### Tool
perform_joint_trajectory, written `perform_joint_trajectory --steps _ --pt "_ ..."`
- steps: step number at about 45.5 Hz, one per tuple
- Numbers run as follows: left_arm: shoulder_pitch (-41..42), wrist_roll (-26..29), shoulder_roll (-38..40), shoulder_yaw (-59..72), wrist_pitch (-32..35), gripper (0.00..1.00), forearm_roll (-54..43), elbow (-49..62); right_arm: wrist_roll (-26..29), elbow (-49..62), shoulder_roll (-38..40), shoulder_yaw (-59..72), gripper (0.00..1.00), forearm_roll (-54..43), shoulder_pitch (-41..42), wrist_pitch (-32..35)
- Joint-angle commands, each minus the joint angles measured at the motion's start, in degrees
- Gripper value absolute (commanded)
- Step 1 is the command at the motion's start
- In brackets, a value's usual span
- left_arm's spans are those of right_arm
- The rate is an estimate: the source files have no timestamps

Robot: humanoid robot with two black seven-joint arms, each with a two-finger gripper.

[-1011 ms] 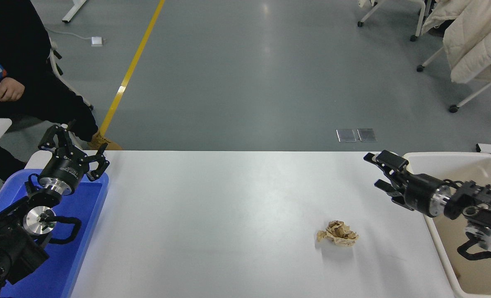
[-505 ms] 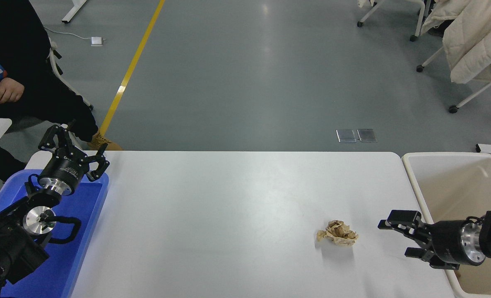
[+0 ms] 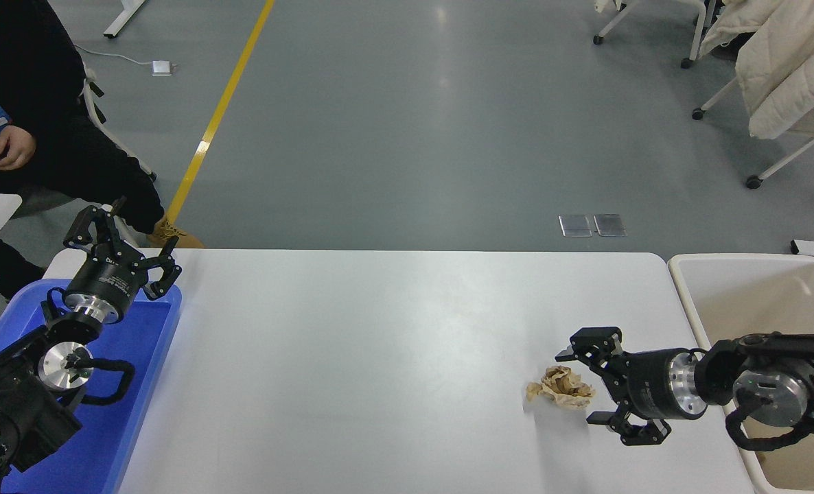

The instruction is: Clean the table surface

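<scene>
The white table surface (image 3: 352, 357) fills the middle of the head view. A crumpled ball of brown paper (image 3: 562, 387) lies on it toward the right. My right gripper (image 3: 582, 387) is open, low over the table, its jaws still higher than the paper and not yet down around it. My left gripper (image 3: 120, 243) is open and empty, parked over the far end of the blue tray at the left.
A blue plastic tray (image 3: 139, 384) lies at the table's left edge under the left arm. A beige bin (image 3: 777, 288) stands off the table's right end. A person in dark clothes (image 3: 16, 110) sits at the far left.
My right gripper has swung from the far right corner near the bin down and leftward toward the brown paper, nearing it with jaws open. The left arm has not moved.
</scene>
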State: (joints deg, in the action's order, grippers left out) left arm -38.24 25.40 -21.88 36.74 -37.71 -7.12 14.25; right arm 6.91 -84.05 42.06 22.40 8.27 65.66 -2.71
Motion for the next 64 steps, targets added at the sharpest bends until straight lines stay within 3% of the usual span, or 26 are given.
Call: perform_joint_trajectory --steps 1,22,41,50,64 --pt "0.00 0.00 0.00 0.00 0.01 1.00 0.00 -0.01 2.84 6.70 -4.61 0.37 1.00 8.52 -1.76 -2.12" --pt "0.00 0.00 0.00 0.00 0.01 1.00 0.00 -0.01 6.62 14.18 -7.25 -0.42 1.00 15.90 -2.20 -2.56" --pt "0.00 0.00 0.00 0.00 0.01 1.00 0.00 -0.01 7.50 14.79 -11.29 -0.87 1.00 18.36 -0.97 -4.49" --pt "0.00 0.00 0.00 0.00 0.01 1.00 0.00 -0.01 7.41 20.77 -17.00 -0.60 1.00 17.58 -2.20 -5.11" --pt "0.00 0.00 0.00 0.00 0.01 1.00 0.00 -0.01 7.41 23.76 -17.88 -0.08 0.99 17.05 -3.35 -5.11"
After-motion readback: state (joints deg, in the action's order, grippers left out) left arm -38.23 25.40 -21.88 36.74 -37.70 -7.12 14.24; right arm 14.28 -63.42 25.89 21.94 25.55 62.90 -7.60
